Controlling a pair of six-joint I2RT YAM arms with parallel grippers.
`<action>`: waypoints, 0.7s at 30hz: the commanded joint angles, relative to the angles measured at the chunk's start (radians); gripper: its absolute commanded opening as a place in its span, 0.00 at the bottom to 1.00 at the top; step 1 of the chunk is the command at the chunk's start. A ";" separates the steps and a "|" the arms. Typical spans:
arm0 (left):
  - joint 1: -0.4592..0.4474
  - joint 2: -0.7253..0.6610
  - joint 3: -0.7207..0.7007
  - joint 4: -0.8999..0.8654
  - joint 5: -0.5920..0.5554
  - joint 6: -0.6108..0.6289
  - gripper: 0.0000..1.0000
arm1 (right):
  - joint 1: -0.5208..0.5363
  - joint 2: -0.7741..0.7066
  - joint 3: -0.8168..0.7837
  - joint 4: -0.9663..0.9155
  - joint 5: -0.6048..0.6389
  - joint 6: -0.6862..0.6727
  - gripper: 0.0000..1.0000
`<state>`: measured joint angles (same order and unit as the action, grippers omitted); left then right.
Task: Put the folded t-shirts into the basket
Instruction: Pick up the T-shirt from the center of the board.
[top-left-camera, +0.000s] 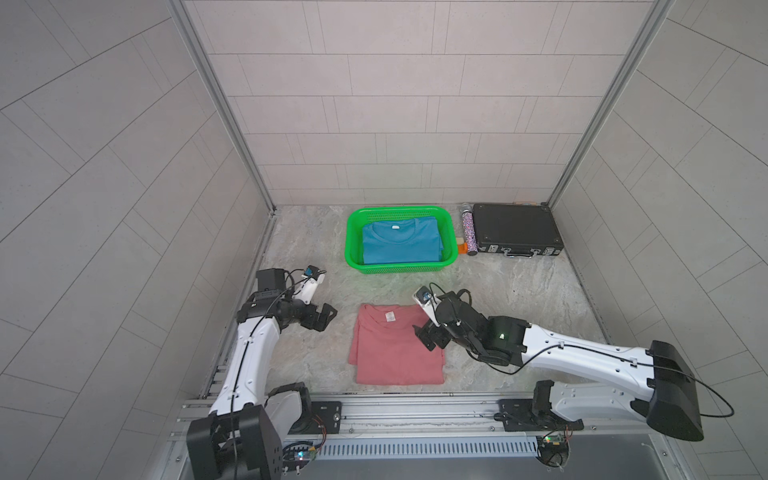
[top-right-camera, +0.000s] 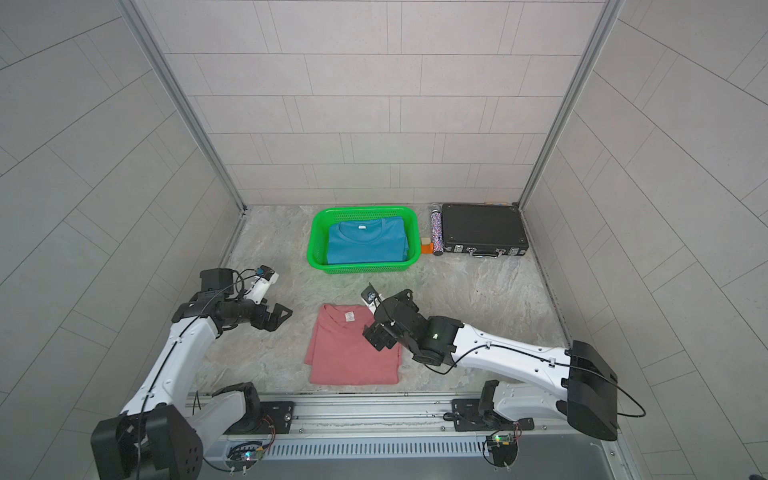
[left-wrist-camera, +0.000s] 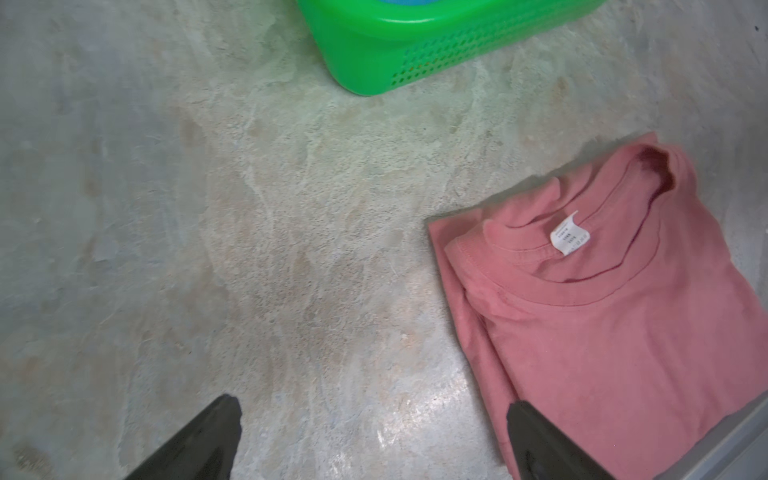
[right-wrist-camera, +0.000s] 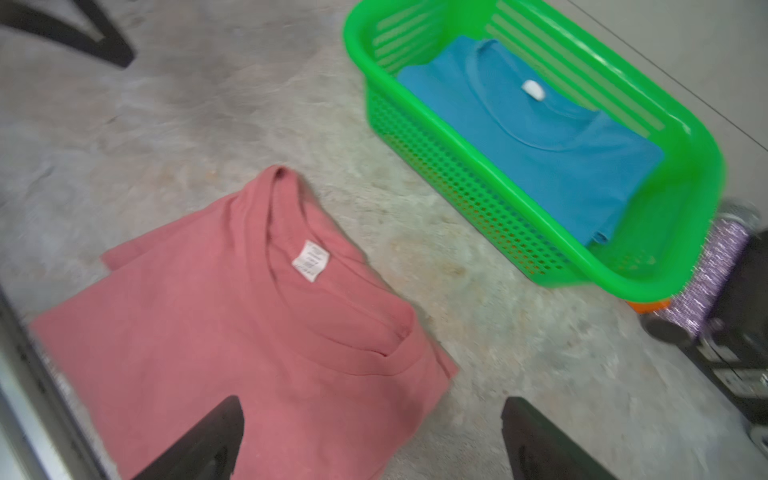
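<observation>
Nearest to us, the pink t-shirt (top-left-camera: 395, 353) lies folded flat on the tabletop (top-left-camera: 519, 299), just behind the front rail and outside the basket. The right hand (top-left-camera: 428, 336) sits over the shirt's right edge, up by the collar end, with its jaws spread wide and nothing in them. We can't tell if it actually touches the cloth. The left hand (top-left-camera: 324, 318) is off to the shirt's left, clear of it, also wide apart and empty.

Further back is the green basket (top-left-camera: 353, 232), with the blue t-shirt (top-left-camera: 399, 245) lying flat inside, white label up. Right of the basket, at the back wall, there's a glittery tube (top-left-camera: 468, 232) and then a black case (top-left-camera: 515, 228).

The right wrist view adds a couple of things. One finger (right-wrist-camera: 208, 436) is over pink fabric while the other is over bare tabletop. Some orange (right-wrist-camera: 523, 253) also shows through the mesh holes below the blue shirt, which we can't make out in both top views.
</observation>
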<state>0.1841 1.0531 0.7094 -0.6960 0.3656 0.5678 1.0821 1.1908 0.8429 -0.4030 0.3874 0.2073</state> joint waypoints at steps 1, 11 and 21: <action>-0.060 0.072 0.056 0.002 0.006 -0.104 1.00 | -0.103 -0.002 0.046 -0.196 0.099 0.292 1.00; -0.085 0.312 0.079 0.085 0.331 -0.509 0.92 | -0.444 0.079 -0.007 -0.139 -0.714 0.385 0.80; -0.091 0.624 0.073 0.133 0.472 -0.591 0.83 | -0.630 0.198 -0.143 0.083 -1.055 0.435 0.60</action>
<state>0.0978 1.5963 0.7700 -0.5655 0.7681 0.0090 0.4683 1.3552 0.7158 -0.4164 -0.5259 0.6262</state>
